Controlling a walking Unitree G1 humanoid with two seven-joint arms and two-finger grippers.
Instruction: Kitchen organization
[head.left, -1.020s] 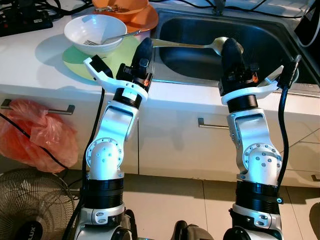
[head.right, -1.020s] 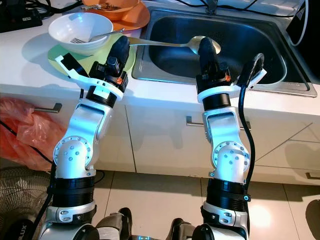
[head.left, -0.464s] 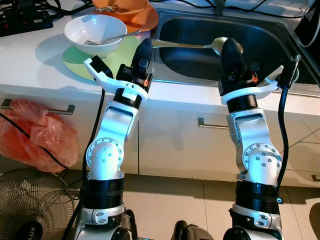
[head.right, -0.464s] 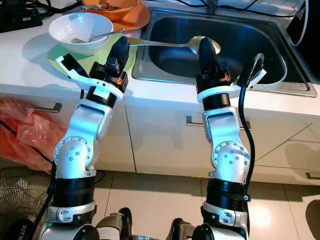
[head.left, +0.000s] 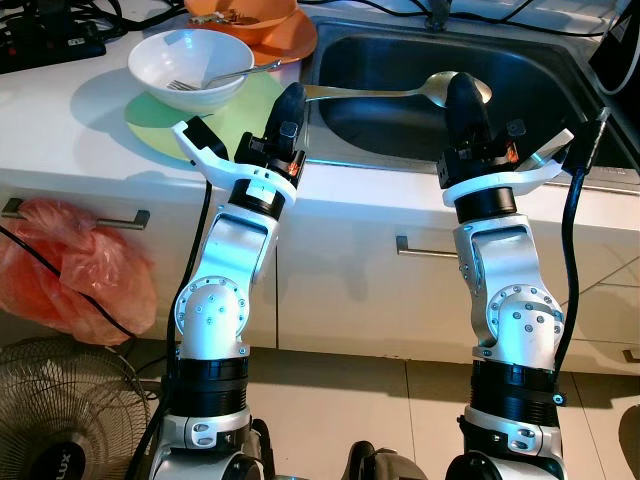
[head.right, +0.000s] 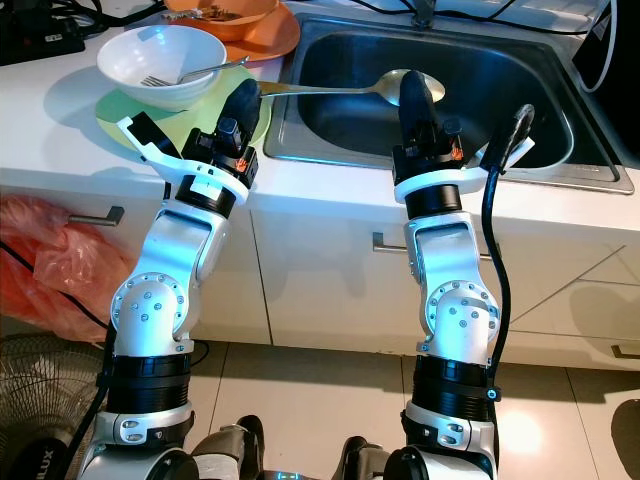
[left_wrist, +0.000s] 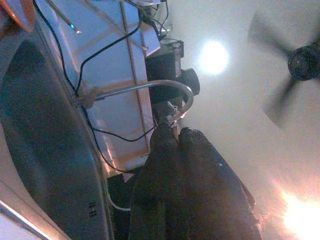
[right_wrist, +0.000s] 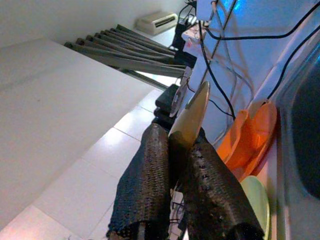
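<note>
I am standing at the counter with the sink (head.left: 520, 80) ahead on the right, and the tidying looks barely begun: the white bowl (head.left: 190, 65) with its fork (head.left: 225, 76) is sitting far left on the green plate (head.left: 200, 125). My right gripper (head.left: 458, 92) is clenching the bowl of a long spoon (head.left: 400, 92) over the sink, while my left gripper (head.left: 288, 105) is pinching the handle end.

You cannot see the handle end of the ladle (head.left: 400, 92): the left gripper (head.left: 290, 100) covers it. The right gripper (head.left: 459, 92) hides part of the bowl. The orange dishes (head.left: 262, 25) are cut by the top edge, contents too small to tell. The fan (head.left: 62, 420) runs off the lower left corner. The left wrist view is hazy; its ceiling fan (left_wrist: 295, 70) is blurred.
</note>
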